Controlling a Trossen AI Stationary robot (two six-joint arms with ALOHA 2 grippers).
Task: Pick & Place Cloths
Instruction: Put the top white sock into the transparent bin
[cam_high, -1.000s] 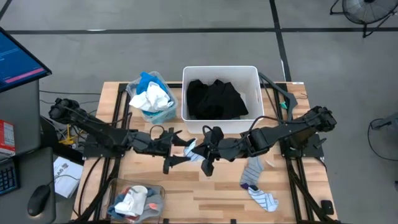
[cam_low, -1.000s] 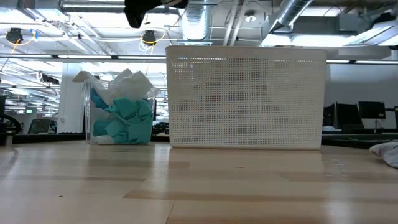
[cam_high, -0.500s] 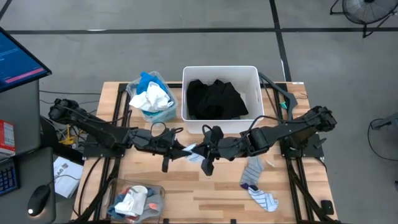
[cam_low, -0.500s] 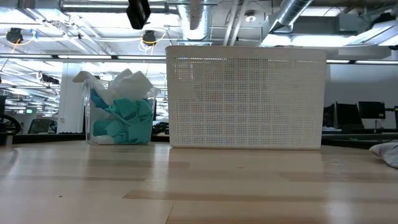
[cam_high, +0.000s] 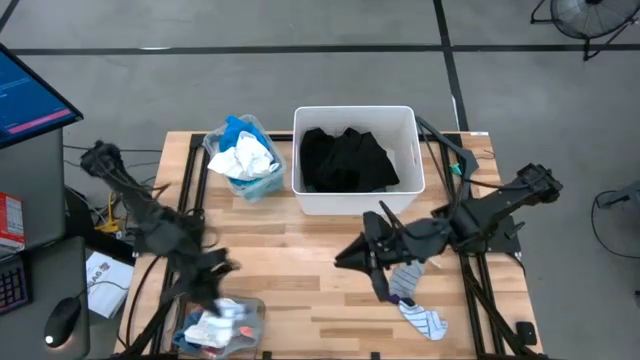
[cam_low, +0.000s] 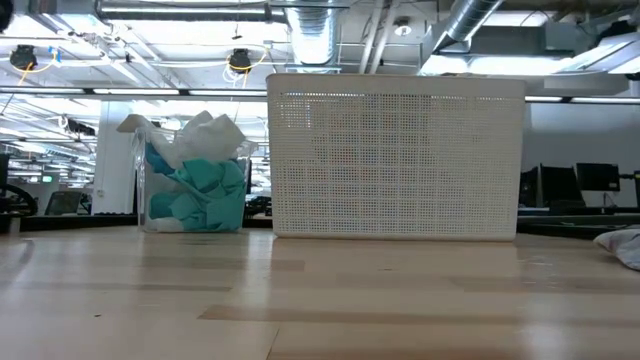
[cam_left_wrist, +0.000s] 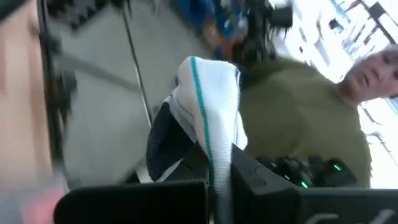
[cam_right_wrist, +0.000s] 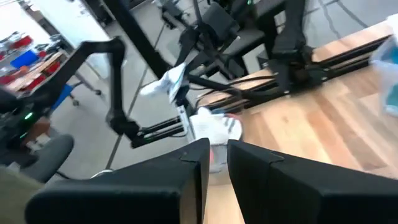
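Observation:
My left gripper is over the table's near left corner, just above a clear bin. It is shut on a white sock with a teal stripe and a dark navy part. The sock also shows in the right wrist view. My right gripper hangs over the middle of the table, slightly open and empty. A grey sock and a striped sock lie flat on the table on the right. A black garment lies in the white tub. My left gripper pinches the white sock between its two fingers. The sock's bunched, folded-over part stands out past the fingertips. The sock is lifted clear, above the near left bin. Which end of the sock is pinched is hidden by the fingers.
The near left bin holds white and coloured cloths. A second clear bin at the far left holds teal, white and blue cloths and also shows in the low view. The tub stands at the far middle. A person sits off the table's near side.
The sock was between both grippers at the table's middle. Now only my left gripper has it, and it has swung fast toward the near left corner, over the clear bin. My right gripper has drawn back toward the table's right and near side, without the sock.

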